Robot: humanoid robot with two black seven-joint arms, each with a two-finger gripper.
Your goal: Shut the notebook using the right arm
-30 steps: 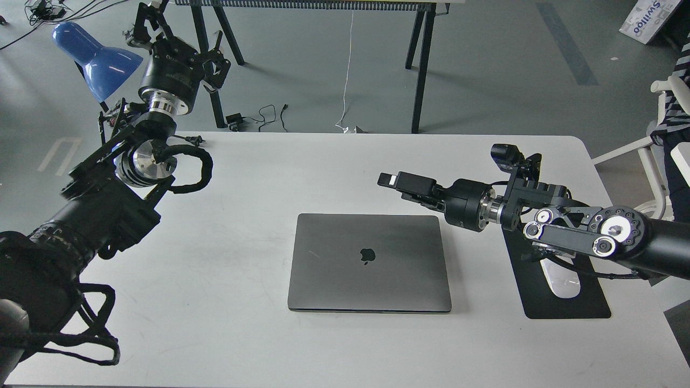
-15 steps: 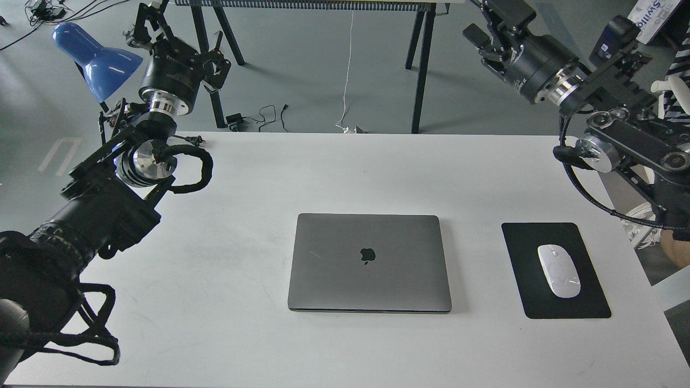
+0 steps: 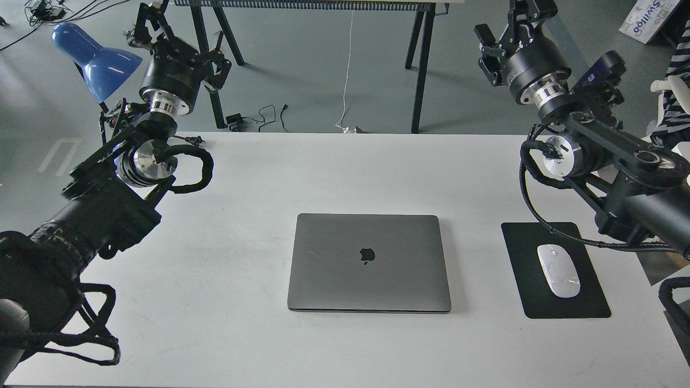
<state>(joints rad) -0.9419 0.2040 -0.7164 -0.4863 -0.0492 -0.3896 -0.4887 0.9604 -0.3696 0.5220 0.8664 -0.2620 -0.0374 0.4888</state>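
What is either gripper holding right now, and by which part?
Nothing. The right gripper and left gripper are both raised clear of the table; the notebook lies closed, untouched.

Both arms are basically matte black all over, chunky cylinder segments joined by shiny silver round joints. The left arm [image 3: 102, 210] has a ribbed collar on its thick near segment and fat black braided cable loops, one by the silver disc joint, more down by the near left corner. The right arm [image 3: 609, 167] has the same silver disc, a flat link with small round bolt heads, a thin black cable drooping under it, and a small boxy black module on top showing a bluish face.
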